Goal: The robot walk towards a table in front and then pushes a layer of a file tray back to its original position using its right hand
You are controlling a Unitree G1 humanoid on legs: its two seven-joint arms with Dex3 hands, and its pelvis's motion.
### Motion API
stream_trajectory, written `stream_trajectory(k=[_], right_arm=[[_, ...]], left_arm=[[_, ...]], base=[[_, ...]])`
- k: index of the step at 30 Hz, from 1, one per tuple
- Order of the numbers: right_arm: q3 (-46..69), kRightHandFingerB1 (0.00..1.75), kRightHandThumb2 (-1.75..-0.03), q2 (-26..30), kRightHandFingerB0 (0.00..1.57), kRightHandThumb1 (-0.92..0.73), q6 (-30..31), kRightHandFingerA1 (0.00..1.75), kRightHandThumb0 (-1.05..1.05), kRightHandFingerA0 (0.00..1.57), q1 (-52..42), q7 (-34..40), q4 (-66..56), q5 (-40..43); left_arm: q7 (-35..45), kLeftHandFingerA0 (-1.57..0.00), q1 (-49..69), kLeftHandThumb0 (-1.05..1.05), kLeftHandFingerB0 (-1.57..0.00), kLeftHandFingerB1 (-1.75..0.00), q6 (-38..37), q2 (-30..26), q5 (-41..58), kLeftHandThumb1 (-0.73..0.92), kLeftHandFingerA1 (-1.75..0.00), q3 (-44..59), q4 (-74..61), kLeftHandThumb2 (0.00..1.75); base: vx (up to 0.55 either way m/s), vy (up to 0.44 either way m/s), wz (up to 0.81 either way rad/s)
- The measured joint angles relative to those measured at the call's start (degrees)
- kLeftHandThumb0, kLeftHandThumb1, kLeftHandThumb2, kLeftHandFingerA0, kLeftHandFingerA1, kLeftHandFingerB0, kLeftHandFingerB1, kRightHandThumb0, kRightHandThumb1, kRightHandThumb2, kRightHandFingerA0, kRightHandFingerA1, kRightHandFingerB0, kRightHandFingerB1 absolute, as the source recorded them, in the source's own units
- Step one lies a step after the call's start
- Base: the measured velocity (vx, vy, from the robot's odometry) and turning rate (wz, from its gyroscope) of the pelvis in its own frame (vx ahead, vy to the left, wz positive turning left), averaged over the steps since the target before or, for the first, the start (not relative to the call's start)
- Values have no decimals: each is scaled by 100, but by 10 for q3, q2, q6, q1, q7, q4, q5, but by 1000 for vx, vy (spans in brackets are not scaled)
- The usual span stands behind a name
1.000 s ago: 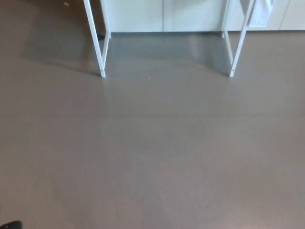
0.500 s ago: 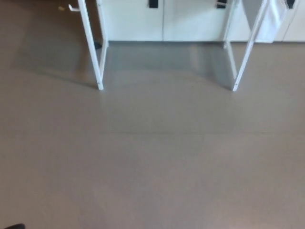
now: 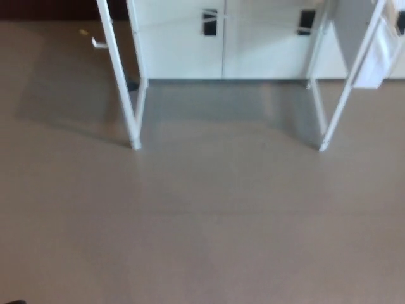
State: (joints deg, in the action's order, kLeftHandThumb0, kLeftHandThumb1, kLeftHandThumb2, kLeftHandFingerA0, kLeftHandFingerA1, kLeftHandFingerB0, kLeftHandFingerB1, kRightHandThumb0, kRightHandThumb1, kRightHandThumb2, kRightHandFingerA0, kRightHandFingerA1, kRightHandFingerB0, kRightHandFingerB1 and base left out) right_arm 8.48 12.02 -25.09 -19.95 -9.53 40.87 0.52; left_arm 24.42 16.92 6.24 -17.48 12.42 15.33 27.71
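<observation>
Neither robot hand shows, so nobody can tell if they are released or clenched, and the file tray is hidden above the white table legs (image 3: 130, 95), so the robot should walk up to the table and stop in front of it.

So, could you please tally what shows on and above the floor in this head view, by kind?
White table legs: 4 (front pair and, rear pair and)
Dark cabinet handles: 3 (, one cut off at the right edge)
Small bits on the floor: 2 ()
Total: 9
</observation>
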Motion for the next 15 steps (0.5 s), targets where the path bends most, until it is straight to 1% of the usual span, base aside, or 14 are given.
stream_trajectory(k=[1,2,3,4,5,6,7,8,9,10,11,13,14,15], right_arm=[[0,50,-101,2,18,-70,-1,65,2,47,0,1,0,-1],[-1,42,-65,2,26,-87,-2,56,2,50,0,2,0,-1],[-3,51,-102,2,18,-70,-3,66,2,48,-1,3,1,-1],[-3,51,-102,2,18,-70,-4,66,2,48,-1,3,3,-2],[-3,42,-65,2,26,-87,-6,57,3,50,-1,3,7,-1],[-3,42,-65,2,26,-87,-8,57,3,50,-1,4,9,-1],[-3,42,-65,2,26,-87,-9,54,3,49,-2,4,13,-1],[-3,50,-100,2,18,-70,-10,65,4,46,-3,4,15,-1],[-3,50,-100,2,18,-70,-11,65,4,46,-3,5,15,-1],[-3,42,-65,2,27,-87,-12,55,5,50,-5,6,15,-1],[-3,42,-65,1,27,-87,-12,55,5,50,-7,7,15,-1],[-3,42,-65,0,27,-87,-14,56,4,50,-8,9,15,-1],[-4,51,-101,0,18,-70,-14,65,2,47,-7,9,15,-1],[-7,51,-101,-2,18,-70,-16,65,2,47,-1,10,12,-2]], left_arm=[[0,-37,0,-22,-32,-37,0,0,0,59,-41,0,0,57],[0,-37,1,-22,-32,-37,0,0,0,58,-41,-1,0,57],[1,-37,3,-22,-32,-37,0,0,0,58,-41,-1,0,57],[1,-37,5,-22,-32,-37,0,0,0,58,-41,-1,0,57],[1,-36,8,-23,-32,-37,0,0,0,59,-41,-2,0,57],[1,-36,8,-23,-32,-37,0,0,0,59,-41,-2,0,57],[1,-24,9,-19,-21,-50,0,0,0,42,-53,-3,0,85],[1,-30,9,-28,-29,-39,0,0,0,59,-42,-4,0,63],[2,-30,9,-28,-29,-39,0,0,0,59,-42,-4,0,63],[3,-30,9,-27,-29,-39,0,0,0,59,-42,-5,0,62],[4,-30,10,-27,-29,-38,0,0,0,60,-41,-5,0,62],[5,-30,6,-26,-28,-38,1,1,0,61,-41,-6,0,62],[6,-28,3,-27,-26,-37,1,-1,0,62,-40,-6,-1,63],[5,-28,-1,-27,-26,-37,1,-6,0,62,-40,-5,0,63]], base=[[191,-169,0],[270,-101,1],[233,-87,2],[263,-54,-1],[252,-23,-5],[240,5,-9],[261,61,-14],[253,101,-18],[250,138,-20],[313,156,-23],[397,198,-14],[435,240,5],[432,242,-69],[433,249,-20]])
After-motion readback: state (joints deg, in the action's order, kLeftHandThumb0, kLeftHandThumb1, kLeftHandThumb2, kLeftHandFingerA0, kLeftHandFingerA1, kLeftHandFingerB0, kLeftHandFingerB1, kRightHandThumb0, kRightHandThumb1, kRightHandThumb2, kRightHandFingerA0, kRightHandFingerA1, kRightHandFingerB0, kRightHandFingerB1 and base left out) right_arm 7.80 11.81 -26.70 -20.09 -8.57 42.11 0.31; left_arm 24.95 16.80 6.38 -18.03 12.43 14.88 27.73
